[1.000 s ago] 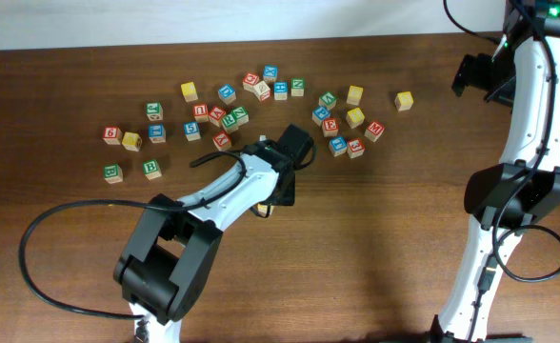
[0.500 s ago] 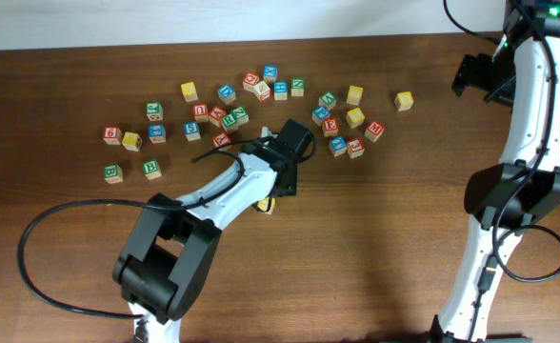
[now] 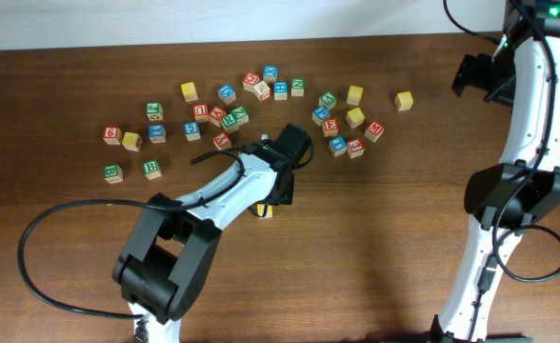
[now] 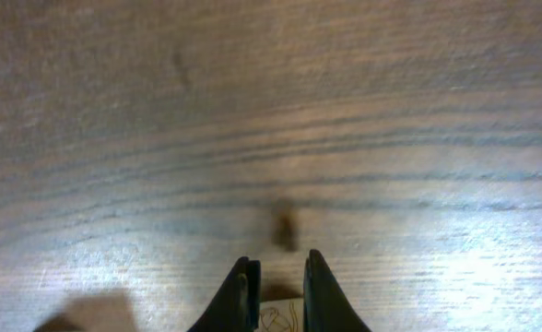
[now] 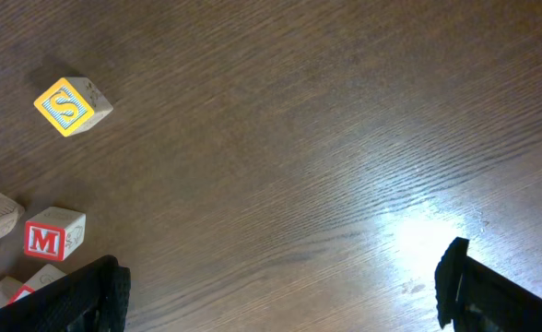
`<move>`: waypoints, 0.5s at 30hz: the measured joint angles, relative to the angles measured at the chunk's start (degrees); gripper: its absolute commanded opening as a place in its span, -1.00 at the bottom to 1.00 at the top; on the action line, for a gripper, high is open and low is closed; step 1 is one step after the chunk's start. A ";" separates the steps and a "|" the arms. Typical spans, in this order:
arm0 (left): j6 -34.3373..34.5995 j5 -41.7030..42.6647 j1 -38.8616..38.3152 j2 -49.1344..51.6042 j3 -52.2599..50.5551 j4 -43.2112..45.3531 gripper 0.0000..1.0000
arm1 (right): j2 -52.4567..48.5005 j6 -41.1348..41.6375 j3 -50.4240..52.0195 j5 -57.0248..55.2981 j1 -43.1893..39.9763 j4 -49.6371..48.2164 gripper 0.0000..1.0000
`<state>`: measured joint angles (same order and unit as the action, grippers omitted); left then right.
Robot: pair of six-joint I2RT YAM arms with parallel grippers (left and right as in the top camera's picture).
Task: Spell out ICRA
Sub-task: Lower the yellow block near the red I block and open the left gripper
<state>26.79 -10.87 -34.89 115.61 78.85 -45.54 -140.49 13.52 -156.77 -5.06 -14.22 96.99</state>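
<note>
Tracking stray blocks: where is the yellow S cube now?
Upper left of the right wrist view: the yellow S cube lies alone, above the red M cube; overhead, it's the scatter's rightmost block.

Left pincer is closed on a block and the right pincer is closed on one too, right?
No. The right pincer is wide open, holding nothing, as the right wrist view shows; the left pincer is closed with no block in it.

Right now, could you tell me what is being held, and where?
The left gripper is shut, holding nothing; the right gripper holds nothing.
</note>
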 measured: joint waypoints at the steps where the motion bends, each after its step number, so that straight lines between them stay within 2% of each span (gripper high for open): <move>1: 0.24 0.17 0.00 0.00 0.00 -0.70 -0.67 | 0.00 0.02 0.00 0.00 0.00 -0.02 0.97; 9: 0.92 2.47 0.04 0.00 -0.02 -1.62 -0.51 | 0.00 0.04 0.00 0.00 0.00 -0.02 0.97; 15: 0.92 0.11 1.92 0.00 -0.02 1.31 -0.53 | 0.00 0.04 0.00 -0.02 0.00 -0.02 0.97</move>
<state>27.70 -10.76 -32.97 115.61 78.83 -44.23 -140.49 13.56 -156.77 -5.08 -14.22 96.97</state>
